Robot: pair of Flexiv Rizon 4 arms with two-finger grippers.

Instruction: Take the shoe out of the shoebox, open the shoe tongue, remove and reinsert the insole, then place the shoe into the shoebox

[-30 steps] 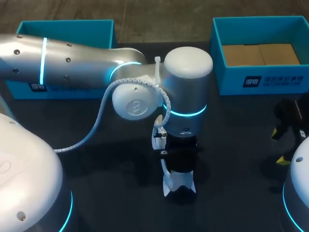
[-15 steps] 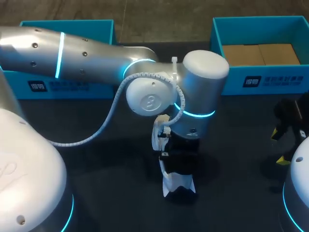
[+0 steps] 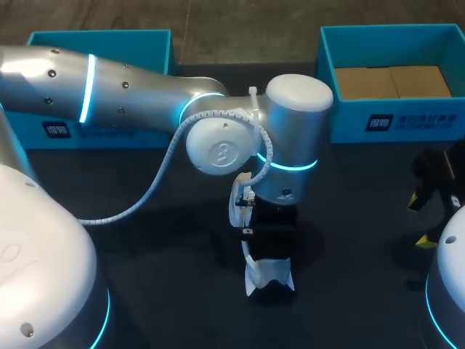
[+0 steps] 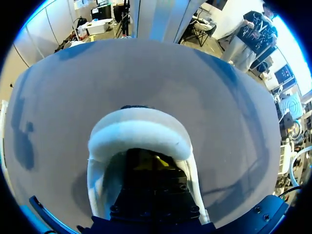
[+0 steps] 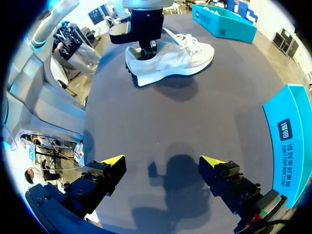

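Standing on its sole on the dark table (image 3: 349,218), the white sneaker (image 3: 266,276) is outside both shoeboxes. The left arm (image 3: 131,91) reaches in over the sneaker, its wrist directly above it. The left gripper (image 4: 152,165) is sunk into the sneaker's opening, just inside the padded heel collar (image 4: 139,139). A bit of yellow shows in the dark interior, and it seems to belong to one tip. That gripper is shut; whether it is closed on anything cannot be told. From the right wrist view the sneaker (image 5: 175,58) lies side-on, with the left arm's black tool coming down into it at the heel end. The right gripper (image 5: 161,163) hangs well apart from the sneaker, over bare table. Its two yellow-tipped fingers (image 5: 112,161) are spread wide with nothing between them. Behind the sneaker on the left arm's side stands one teal shoebox (image 3: 98,43). Behind it on the right arm's side stands the other teal shoebox (image 3: 392,123). Brown cardboard (image 3: 392,81) lies flat on that second box's floor.
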